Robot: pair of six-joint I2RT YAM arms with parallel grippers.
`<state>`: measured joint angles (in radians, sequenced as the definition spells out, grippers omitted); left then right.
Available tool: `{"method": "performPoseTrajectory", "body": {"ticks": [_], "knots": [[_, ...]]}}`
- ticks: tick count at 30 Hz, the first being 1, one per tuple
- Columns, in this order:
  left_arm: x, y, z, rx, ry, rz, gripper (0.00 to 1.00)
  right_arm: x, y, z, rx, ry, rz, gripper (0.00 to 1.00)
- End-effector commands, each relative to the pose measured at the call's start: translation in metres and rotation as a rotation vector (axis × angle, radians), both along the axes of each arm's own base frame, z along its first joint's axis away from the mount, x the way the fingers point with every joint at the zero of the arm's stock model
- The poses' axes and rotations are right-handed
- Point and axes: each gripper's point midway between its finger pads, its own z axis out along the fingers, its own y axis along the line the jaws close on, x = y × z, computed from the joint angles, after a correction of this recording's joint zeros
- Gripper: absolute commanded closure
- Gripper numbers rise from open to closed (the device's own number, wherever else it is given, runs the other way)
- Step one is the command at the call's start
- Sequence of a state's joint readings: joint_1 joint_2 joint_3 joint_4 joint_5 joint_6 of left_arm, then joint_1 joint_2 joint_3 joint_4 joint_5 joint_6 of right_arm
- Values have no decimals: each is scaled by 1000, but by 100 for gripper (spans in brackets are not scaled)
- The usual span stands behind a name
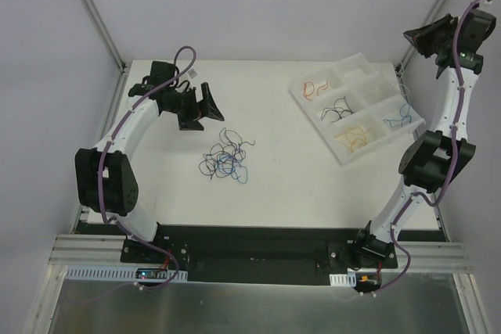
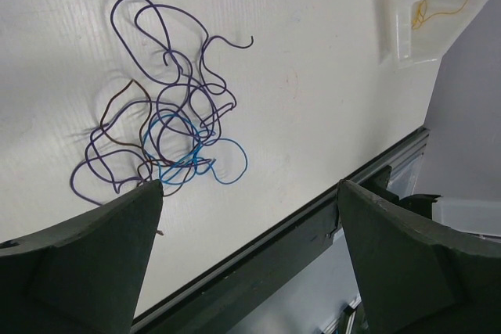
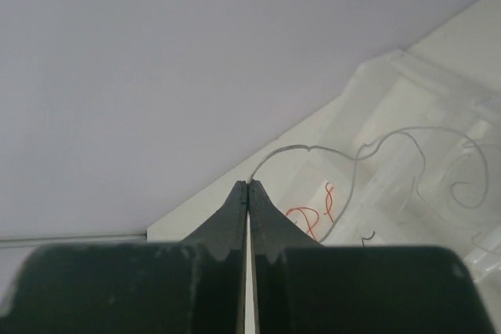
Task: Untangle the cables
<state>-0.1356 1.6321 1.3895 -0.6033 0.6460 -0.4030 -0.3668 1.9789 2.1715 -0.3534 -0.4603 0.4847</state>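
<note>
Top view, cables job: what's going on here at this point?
The left gripper hangs open beside the tangle of cables on the table, touching nothing. The right gripper, raised near the tray, is shut on a thin wire. The tray already holds sorted wires in separate compartments.

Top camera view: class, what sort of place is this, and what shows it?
Probably a robotics lab workcell: left arm and right arm bolted at a white table, a compartment tray, tangled cables.
</note>
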Motion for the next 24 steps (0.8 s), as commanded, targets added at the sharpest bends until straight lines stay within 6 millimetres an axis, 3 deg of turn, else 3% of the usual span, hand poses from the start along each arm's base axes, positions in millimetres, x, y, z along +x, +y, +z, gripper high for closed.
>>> {"method": "performPoseTrajectory", "body": {"ticks": [1, 5, 12, 19, 23, 24], "knots": [[-10, 8, 15, 8, -49, -7, 8, -3, 5, -9, -11, -6, 28, 100], [-10, 8, 14, 9, -44, -5, 8, -11, 7, -35, 4, 61, 16, 100], [-8, 8, 13, 9, -41, -4, 7, -27, 7, -110, 8, 253, -14, 100], [-11, 9, 11, 11, -39, -4, 7, -4, 23, -200, -57, 401, 30, 100], [-14, 10, 9, 13, -34, -4, 7, 6, 11, -250, -168, 524, -50, 100], [-16, 10, 7, 12, -28, -7, 7, 7, 8, -254, -184, 536, -72, 100]]}}
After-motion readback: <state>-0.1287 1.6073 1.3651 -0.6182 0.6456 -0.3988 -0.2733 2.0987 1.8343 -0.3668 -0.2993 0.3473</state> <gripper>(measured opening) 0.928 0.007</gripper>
